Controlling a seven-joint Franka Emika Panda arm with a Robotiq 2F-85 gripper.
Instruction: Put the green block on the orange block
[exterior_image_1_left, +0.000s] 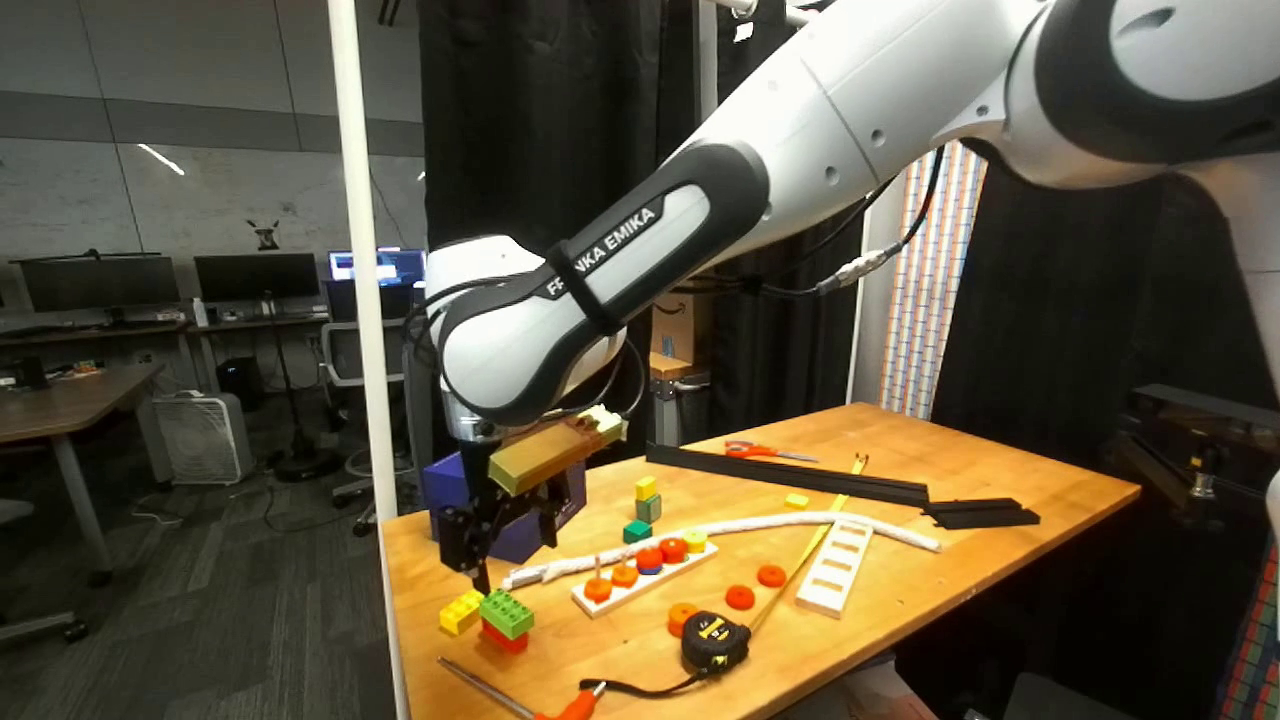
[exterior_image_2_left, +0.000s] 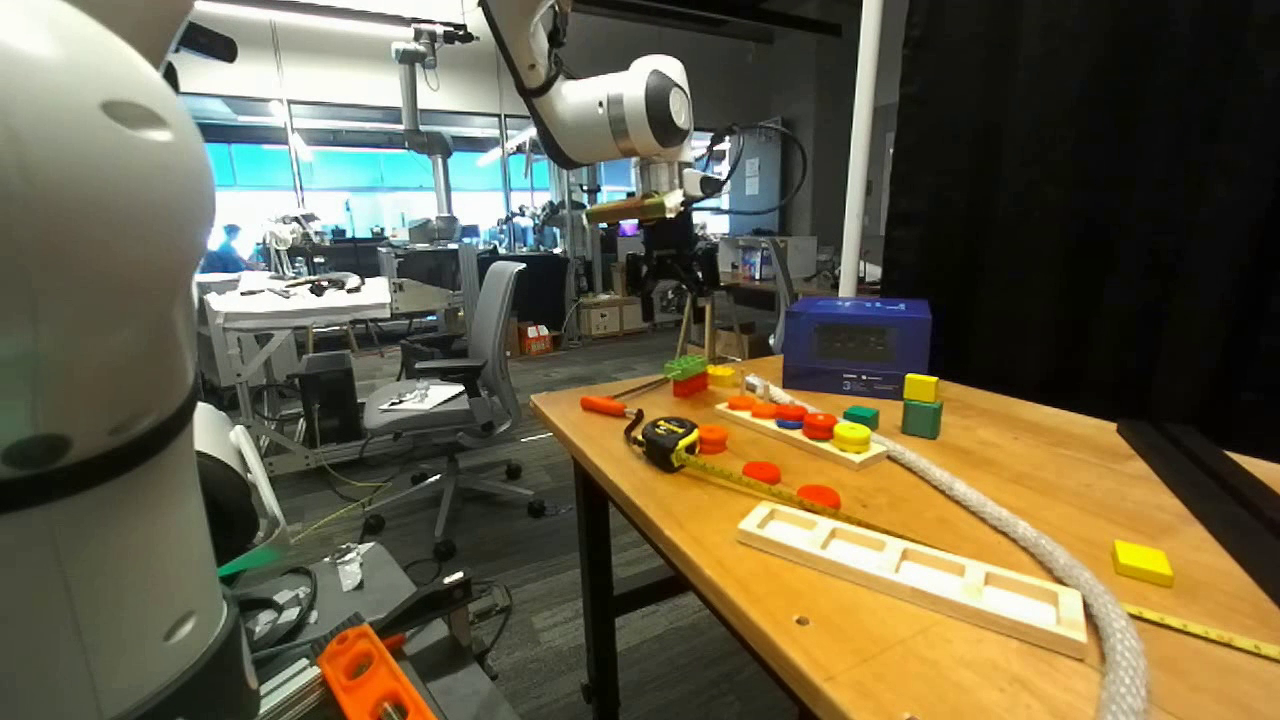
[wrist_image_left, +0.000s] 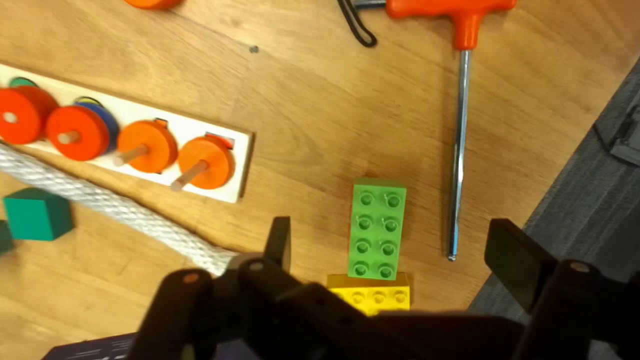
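Hovering with its jaws spread wide apart, the black Robotiq gripper (wrist_image_left: 392, 245) hangs above the small studded lime-green plastic block (wrist_image_left: 377, 230), which rests below it on top of the flat orange-red plastic block (exterior_image_2_left: 690, 387). Also beneath the gripper, a studded yellow plastic block (wrist_image_left: 369, 298) lies on the wooden table (exterior_image_1_left: 900, 580) just beside that pair, with the end of a thick white braided rope (wrist_image_left: 120, 208) nearby.

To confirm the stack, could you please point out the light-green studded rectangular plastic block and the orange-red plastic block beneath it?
Light-green studded rectangular plastic block (wrist_image_left: 377, 234), in the wrist view: its top face, between studs.
Orange-red plastic block (exterior_image_2_left: 691, 386), in an exterior view: its visible side face.
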